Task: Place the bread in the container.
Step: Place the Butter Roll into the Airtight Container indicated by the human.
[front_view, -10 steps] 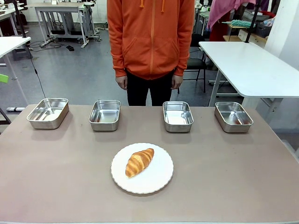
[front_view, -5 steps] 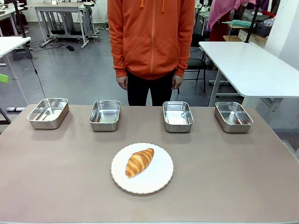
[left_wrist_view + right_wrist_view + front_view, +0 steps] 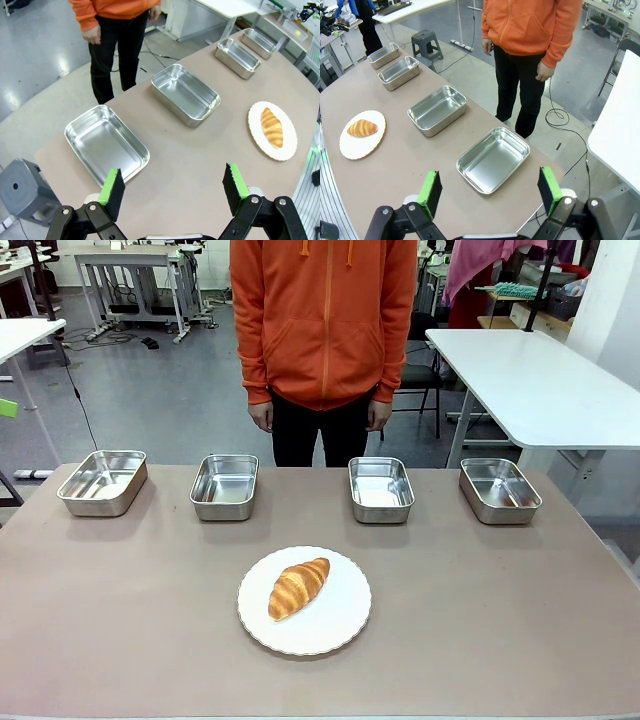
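Observation:
A golden-brown croissant (image 3: 298,587) lies on a round white plate (image 3: 340,625) near the table's front middle. Several shiny steel pans stand in a row across the far side: (image 3: 102,481), (image 3: 224,486), (image 3: 380,489), (image 3: 499,490). My left gripper (image 3: 174,186) is open, high above the table's left end, short of the leftmost pan (image 3: 106,143); the croissant (image 3: 272,128) sits far off. My right gripper (image 3: 490,189) is open above the right end, near the rightmost pan (image 3: 493,159); the croissant (image 3: 362,128) is far left.
A person in an orange hoodie (image 3: 322,320) stands at the far edge, hands hanging at the sides. A white table (image 3: 530,380) stands at the back right. A grey stool (image 3: 22,187) is beside the table's left end.

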Controlling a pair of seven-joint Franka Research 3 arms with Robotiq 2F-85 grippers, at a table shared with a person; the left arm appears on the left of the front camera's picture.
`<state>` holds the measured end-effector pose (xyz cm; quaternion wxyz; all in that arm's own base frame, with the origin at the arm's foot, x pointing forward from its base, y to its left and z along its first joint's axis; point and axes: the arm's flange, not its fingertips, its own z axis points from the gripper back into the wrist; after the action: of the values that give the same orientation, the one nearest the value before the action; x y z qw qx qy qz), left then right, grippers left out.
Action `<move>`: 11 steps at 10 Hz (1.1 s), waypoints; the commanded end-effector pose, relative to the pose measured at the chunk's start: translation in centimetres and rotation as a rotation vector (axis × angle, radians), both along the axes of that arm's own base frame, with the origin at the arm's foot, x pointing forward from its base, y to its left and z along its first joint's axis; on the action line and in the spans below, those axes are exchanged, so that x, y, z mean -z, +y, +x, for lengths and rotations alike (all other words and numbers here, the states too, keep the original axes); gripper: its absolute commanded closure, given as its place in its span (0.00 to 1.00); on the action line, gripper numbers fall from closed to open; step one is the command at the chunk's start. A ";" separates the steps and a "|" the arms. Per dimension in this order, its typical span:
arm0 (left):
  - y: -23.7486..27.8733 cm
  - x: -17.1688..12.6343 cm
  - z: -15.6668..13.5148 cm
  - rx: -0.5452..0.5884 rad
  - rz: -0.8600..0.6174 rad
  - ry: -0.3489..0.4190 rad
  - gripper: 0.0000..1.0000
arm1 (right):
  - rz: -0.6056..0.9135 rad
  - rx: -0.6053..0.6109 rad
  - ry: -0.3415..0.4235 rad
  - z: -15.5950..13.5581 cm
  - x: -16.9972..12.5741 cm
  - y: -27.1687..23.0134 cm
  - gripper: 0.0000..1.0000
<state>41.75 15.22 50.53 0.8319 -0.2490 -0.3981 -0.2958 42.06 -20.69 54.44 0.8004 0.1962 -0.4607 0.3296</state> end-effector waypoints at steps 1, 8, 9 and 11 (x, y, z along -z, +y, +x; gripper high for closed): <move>0.2 -0.1 0.0 -0.002 -0.012 -0.009 0.00 | 0.002 -0.003 -0.004 0.1 0.0 0.1 0.00; 0.2 -0.1 0.0 -0.002 -0.012 -0.009 0.00 | 0.002 -0.003 -0.004 0.1 0.0 0.1 0.00; 0.2 -0.1 0.0 -0.002 -0.012 -0.009 0.00 | 0.002 -0.003 -0.004 0.1 0.0 0.1 0.00; 0.2 -0.1 0.0 -0.002 -0.012 -0.009 0.00 | 0.002 -0.003 -0.004 0.1 0.0 0.1 0.00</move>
<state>41.75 15.22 50.53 0.8319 -0.2490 -0.3981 -0.2958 42.06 -20.69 54.44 0.8004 0.1962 -0.4607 0.3296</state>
